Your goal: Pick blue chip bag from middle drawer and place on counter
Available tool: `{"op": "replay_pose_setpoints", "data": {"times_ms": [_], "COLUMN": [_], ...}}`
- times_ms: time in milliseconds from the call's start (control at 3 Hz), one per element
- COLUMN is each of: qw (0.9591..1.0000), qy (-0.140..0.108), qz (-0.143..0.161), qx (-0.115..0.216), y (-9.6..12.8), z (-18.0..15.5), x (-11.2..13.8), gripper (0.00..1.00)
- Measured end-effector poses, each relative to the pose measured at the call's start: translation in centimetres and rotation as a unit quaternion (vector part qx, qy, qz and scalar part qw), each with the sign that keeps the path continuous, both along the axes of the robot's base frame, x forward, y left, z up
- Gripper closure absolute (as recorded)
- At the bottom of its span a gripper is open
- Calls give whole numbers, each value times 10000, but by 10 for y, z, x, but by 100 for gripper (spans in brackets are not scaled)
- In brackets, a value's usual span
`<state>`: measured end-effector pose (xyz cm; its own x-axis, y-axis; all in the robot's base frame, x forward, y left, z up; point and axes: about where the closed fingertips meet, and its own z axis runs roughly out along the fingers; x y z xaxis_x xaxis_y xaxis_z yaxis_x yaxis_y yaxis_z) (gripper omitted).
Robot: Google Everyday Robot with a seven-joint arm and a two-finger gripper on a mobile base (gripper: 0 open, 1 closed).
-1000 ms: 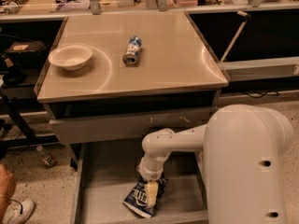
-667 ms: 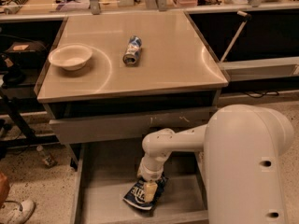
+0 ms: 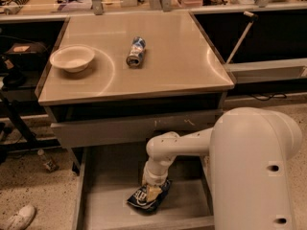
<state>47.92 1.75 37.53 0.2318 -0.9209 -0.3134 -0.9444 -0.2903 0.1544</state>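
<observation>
The gripper point(image 3: 153, 189) is down on the upper right part of the blue chip bag point(image 3: 143, 201). Whether it has clamped the bag or only presses on it, I cannot tell. Under the bag is the flat bottom of the pulled-out middle drawer point(image 3: 108, 200). The bag looks light, soft and crumpled, with slick foil, so it will likely yield and could slide. A gentle pinch on a raised fold or the sealed edge seems safest, since the contents crush. Above and behind the bag is the counter point(image 3: 177, 66), bearing a blue-and-white can point(image 3: 136, 51) and a white bowl point(image 3: 72, 58).
</observation>
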Motion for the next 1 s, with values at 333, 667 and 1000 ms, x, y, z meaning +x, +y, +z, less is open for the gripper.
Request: {"op": "replay_pose_setpoints", "data": {"times_ms": [333,667,1000], "qw": [10000,10000,9991], "qy": [0,-27,-140], "qz": [-1,-76,-385], "qx": [0,6,45], "y": [0,2,-2], "z": [0,7,32], "x": [0,-2,-9], "gripper": [100,100,100]}}
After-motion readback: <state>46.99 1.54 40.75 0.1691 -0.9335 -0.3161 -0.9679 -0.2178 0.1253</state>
